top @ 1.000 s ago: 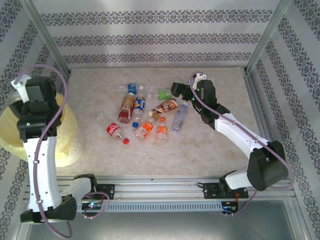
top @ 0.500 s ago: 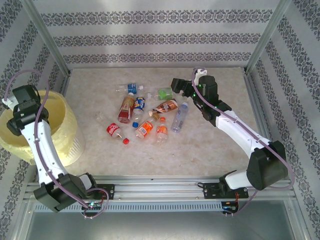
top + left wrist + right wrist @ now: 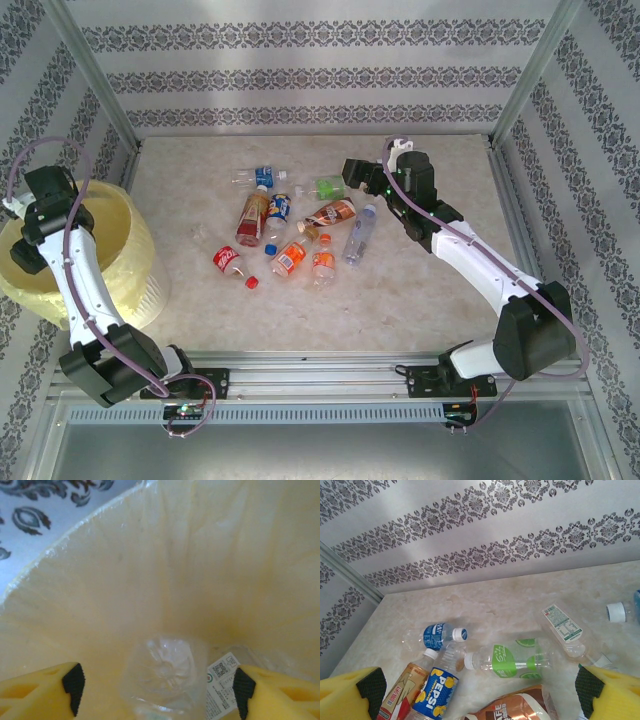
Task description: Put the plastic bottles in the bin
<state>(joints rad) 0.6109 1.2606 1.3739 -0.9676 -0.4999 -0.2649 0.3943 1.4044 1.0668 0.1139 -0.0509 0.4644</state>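
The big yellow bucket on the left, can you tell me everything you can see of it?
The bin is a large round bucket of pale yellow, translucent plastic with a wide rim. It stands upright and open-topped at the left edge of the table, far bigger than any bottle. Down inside it a clear bottle and a white printed label show. The left gripper hangs open above its mouth; whether it touches the rim cannot be told.

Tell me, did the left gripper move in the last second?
Yes. Seen from above, the left gripper shifted over the bin, toward its near rim.
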